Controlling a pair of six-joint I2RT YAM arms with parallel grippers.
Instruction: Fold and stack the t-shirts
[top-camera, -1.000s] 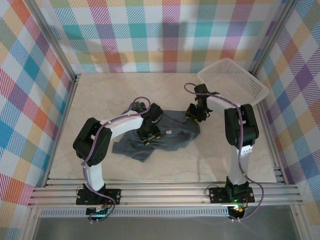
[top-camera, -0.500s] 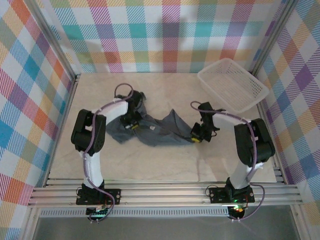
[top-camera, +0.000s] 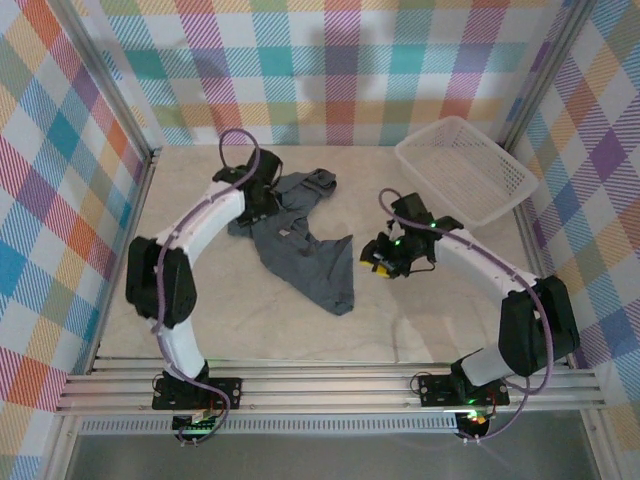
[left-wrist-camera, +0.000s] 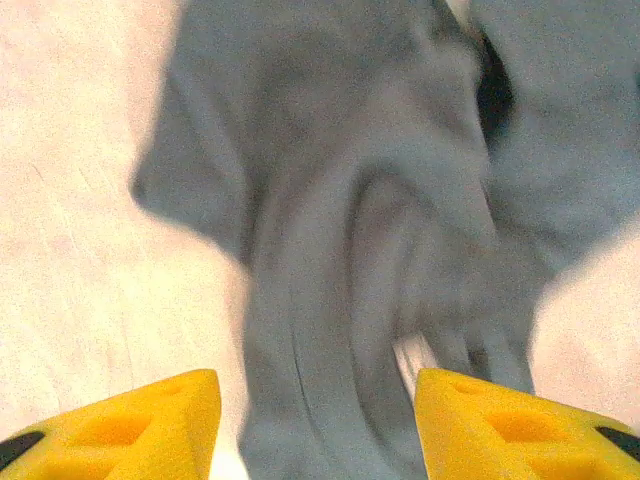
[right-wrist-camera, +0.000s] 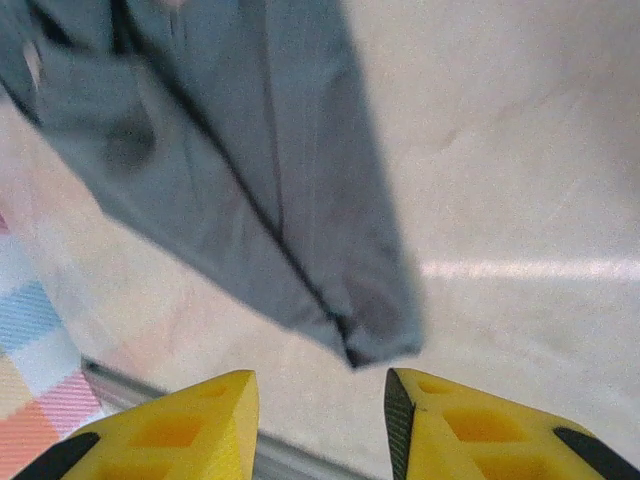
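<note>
One dark slate-grey t-shirt (top-camera: 305, 250) lies crumpled on the pale table, running from the far left toward the middle. My left gripper (top-camera: 263, 205) hovers over its far left end. In the left wrist view that gripper (left-wrist-camera: 316, 400) is open, with blurred grey cloth (left-wrist-camera: 380, 200) lying below the gap between its yellow fingers (left-wrist-camera: 120, 425). My right gripper (top-camera: 379, 258) sits just right of the shirt's near corner. In the right wrist view it (right-wrist-camera: 320, 385) is open and empty, and the shirt's corner (right-wrist-camera: 375, 335) lies a little ahead of the fingertips.
A white mesh basket (top-camera: 465, 165) stands tilted at the back right. Plaid walls enclose the table on three sides, and aluminium rails (top-camera: 330, 385) run along the near edge. Bare tabletop (top-camera: 200, 300) stretches in front of the shirt.
Both grippers have opened and let go of the shirt. The left arm swung toward the back left, and the shirt now lies farther back and more lengthwise on the table.
</note>
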